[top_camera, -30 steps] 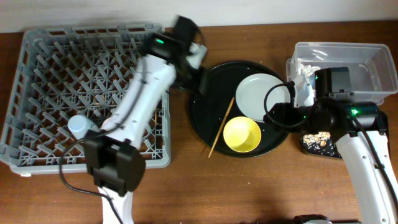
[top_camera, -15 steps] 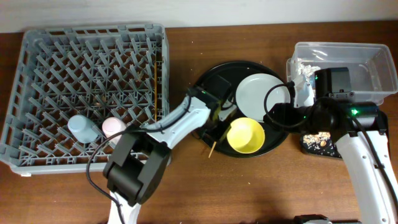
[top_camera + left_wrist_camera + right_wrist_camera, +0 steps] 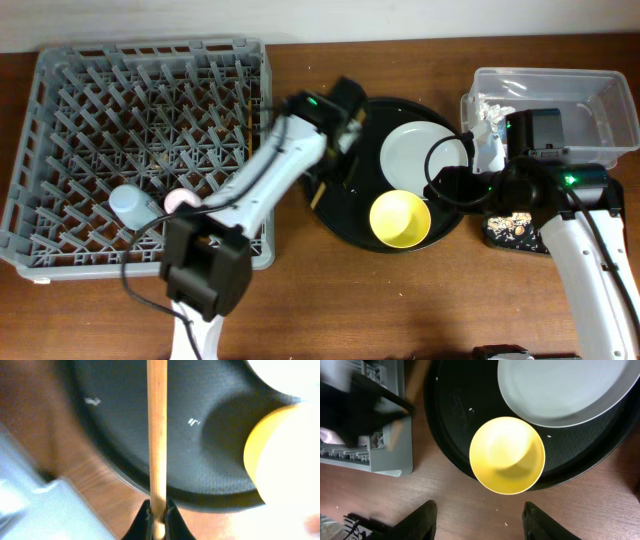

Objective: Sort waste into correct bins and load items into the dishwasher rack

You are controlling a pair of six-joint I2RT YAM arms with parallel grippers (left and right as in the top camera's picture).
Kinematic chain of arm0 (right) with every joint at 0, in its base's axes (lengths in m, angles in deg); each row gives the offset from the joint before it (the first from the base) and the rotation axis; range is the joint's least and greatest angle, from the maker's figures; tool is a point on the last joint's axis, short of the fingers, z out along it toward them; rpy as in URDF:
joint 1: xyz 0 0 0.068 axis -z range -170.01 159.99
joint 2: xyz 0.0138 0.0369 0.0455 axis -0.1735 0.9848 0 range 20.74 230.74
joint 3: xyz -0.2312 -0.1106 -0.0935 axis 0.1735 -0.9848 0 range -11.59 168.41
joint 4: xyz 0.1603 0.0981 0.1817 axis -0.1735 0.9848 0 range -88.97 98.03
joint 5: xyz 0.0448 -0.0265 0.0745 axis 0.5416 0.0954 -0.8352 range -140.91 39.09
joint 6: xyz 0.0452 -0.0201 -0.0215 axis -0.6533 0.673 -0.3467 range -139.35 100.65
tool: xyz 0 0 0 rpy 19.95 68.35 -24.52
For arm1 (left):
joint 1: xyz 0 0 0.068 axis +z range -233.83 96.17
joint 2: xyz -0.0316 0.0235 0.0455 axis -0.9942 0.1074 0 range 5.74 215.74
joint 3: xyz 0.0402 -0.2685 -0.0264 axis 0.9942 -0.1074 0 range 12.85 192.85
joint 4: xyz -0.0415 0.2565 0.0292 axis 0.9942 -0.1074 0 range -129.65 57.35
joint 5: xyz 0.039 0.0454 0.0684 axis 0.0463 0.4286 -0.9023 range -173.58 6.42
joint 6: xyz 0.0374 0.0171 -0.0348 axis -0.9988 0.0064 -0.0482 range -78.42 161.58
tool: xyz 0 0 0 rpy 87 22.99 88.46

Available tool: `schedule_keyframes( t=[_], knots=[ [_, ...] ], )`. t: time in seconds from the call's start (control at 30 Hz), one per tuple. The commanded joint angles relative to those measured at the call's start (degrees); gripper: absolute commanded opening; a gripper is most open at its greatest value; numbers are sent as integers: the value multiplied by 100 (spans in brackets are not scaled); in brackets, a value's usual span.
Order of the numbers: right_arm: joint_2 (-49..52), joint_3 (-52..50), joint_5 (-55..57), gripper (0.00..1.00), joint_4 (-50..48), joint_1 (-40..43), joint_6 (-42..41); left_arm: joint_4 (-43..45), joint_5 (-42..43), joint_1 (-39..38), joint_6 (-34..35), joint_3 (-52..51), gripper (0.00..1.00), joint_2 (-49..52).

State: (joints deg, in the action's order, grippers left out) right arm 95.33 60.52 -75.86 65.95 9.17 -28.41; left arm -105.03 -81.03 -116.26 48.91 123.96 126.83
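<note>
the left pincer [image 3: 158, 512] is closed on the lower end of one wooden chopstick [image 3: 157, 435], which runs straight away from the fingers over the left part of the round black tray [image 3: 345, 215], in the middle of the tabletop. in the overhead view this pincer is at the left rim of the tray, just beside the grey rack [image 3: 60, 120], which fills the left side of the tabletop. the blue cup [image 3: 130, 205] and the pink cup [image 3: 180, 202] stand in the rack near its front edge. the yellow bowl [image 3: 400, 218] and the white plate [image 3: 420, 155] rest on the round tray, close together. the right pincer [image 3: 482, 522] hangs over the right part of the tray near the plate, with its jaws about half open. the clear tub [image 3: 600, 100] with white tissue [image 3: 490, 115] stands at the far right corner, and the small black tray with food scraps [image 3: 510, 230] is in front of it.
</note>
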Motion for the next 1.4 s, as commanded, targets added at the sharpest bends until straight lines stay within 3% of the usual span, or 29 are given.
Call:
schedule_keyframes(
  t=[0.0, 0.1, 0.2, 0.33, 0.4, 0.5, 0.6, 0.8, 1.0, 1.03, 1.1, 1.17, 1.27, 1.37],
  knots=[
    [4, 15, 9, 56, 26, 9, 26, -468, -605, 739, 931, 498, 0, -654],
    [4, 15, 9, 56, 31, 9, 26, -496, -713, 1399, 1196, 278, 4, -669],
    [4, 15, 9, 56, 28, 9, 24, 103, -887, 1504, 1196, -553, 12, -667],
    [4, 15, 9, 56, 44, 9, 24, 752, -1248, 1504, 1198, -1283, 14, -667],
    [4, 15, 9, 56, 44, 9, 24, 837, -1239, 1504, 1244, -1373, 28, -667],
    [4, 15, 9, 56, 48, 9, 24, 728, -63, 1458, 905, -1064, 28, -870],
    [4, 15, 11, 57, 46, 9, 26, 922, 920, 960, 299, -837, 33, -1064],
    [4, 15, 11, 64, 48, 9, 22, 1440, 1167, -334, 308, -1080, 38, -328],
    [4, 15, 11, 66, 50, 9, 24, 1749, 1320, -892, 393, -1080, 39, 675],
    [4, 15, 9, 66, 50, 9, 24, 1751, 1316, -922, 393, -1080, 36, 750],
    [4, 15, 9, 66, 63, 9, 24, 1731, 1292, -911, 391, -1069, 0, 798],
    [4, 15, 11, 66, 90, 9, 24, 1425, 1252, -739, 398, -811, 0, 732],
    [4, 15, 11, 66, 90, 9, 24, 417, 476, -258, 573, 13, 0, 396],
    [4, 15, 11, 66, 92, 9, 26, -813, -1279, 466, 590, 1047, 0, -289]
  ],
)
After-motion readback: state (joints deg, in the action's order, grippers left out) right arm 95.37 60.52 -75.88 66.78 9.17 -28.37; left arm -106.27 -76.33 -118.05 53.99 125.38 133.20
